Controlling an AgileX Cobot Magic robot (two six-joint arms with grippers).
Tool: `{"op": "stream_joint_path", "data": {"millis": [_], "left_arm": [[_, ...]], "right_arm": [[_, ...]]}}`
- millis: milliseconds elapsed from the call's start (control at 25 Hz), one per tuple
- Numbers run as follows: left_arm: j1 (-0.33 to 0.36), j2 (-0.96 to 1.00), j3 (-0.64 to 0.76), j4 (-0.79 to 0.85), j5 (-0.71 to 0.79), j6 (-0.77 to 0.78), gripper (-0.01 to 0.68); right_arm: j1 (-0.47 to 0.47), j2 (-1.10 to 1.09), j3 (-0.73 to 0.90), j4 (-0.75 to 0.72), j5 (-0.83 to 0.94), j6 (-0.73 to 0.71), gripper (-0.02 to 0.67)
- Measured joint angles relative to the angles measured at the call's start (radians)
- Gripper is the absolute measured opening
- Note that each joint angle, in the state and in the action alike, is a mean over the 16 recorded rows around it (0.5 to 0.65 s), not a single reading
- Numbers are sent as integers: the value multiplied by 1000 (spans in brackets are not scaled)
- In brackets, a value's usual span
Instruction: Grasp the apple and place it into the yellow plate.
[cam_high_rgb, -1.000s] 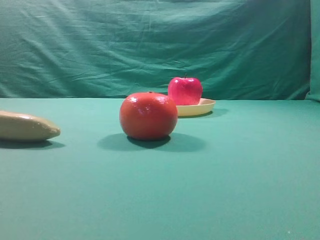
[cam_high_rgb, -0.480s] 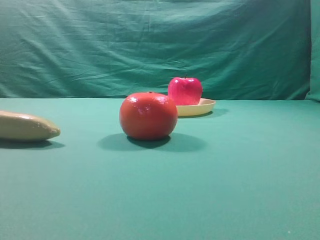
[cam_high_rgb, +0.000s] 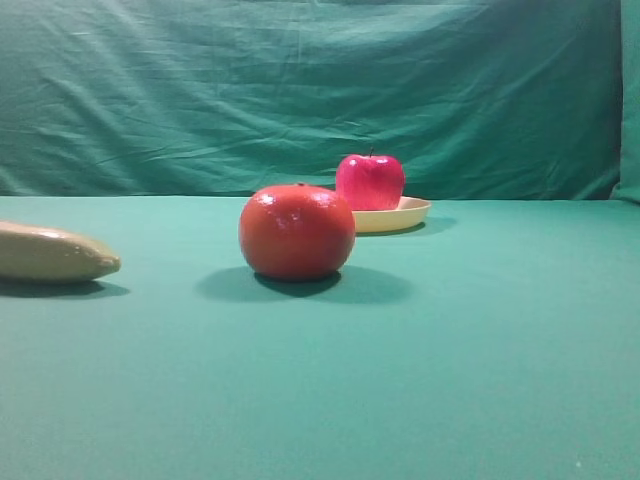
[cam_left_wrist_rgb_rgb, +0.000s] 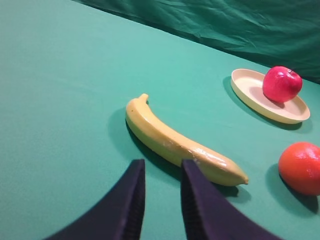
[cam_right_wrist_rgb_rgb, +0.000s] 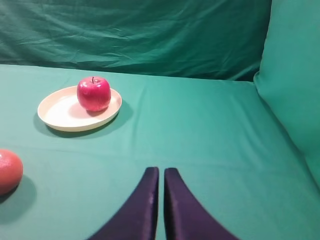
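The crimson-pink apple (cam_high_rgb: 370, 182) rests upright inside the pale yellow plate (cam_high_rgb: 412, 213) at the back of the table, toward the plate's far side (cam_left_wrist_rgb_rgb: 282, 84) (cam_right_wrist_rgb_rgb: 93, 93). Neither gripper touches it. In the left wrist view my left gripper (cam_left_wrist_rgb_rgb: 161, 164) hangs near the table, its dark fingers a little apart with only cloth between them, far from the plate (cam_left_wrist_rgb_rgb: 250, 90). My right gripper (cam_right_wrist_rgb_rgb: 161, 171) is shut and empty, well short and to the right of the plate (cam_right_wrist_rgb_rgb: 55, 112). Both grippers are out of the exterior view.
An orange-red round fruit (cam_high_rgb: 297, 231) sits in front of the plate (cam_left_wrist_rgb_rgb: 300, 167) (cam_right_wrist_rgb_rgb: 7, 170). A yellow banana (cam_left_wrist_rgb_rgb: 175, 142) lies just ahead of the left gripper, at the left edge of the exterior view (cam_high_rgb: 50, 253). Green cloth rises as a backdrop and a fold (cam_right_wrist_rgb_rgb: 295, 75) at right.
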Motion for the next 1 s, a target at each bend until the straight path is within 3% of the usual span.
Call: {"op": "stream_joint_path", "data": {"millis": [360, 1000], "left_arm": [[0, 0, 0, 0, 0, 0, 157], [0, 0, 0, 0, 0, 0, 157]], "right_arm": [[-62, -29, 107, 19, -27, -5, 0], [-67, -30, 133, 27, -54, -61, 0]]}}
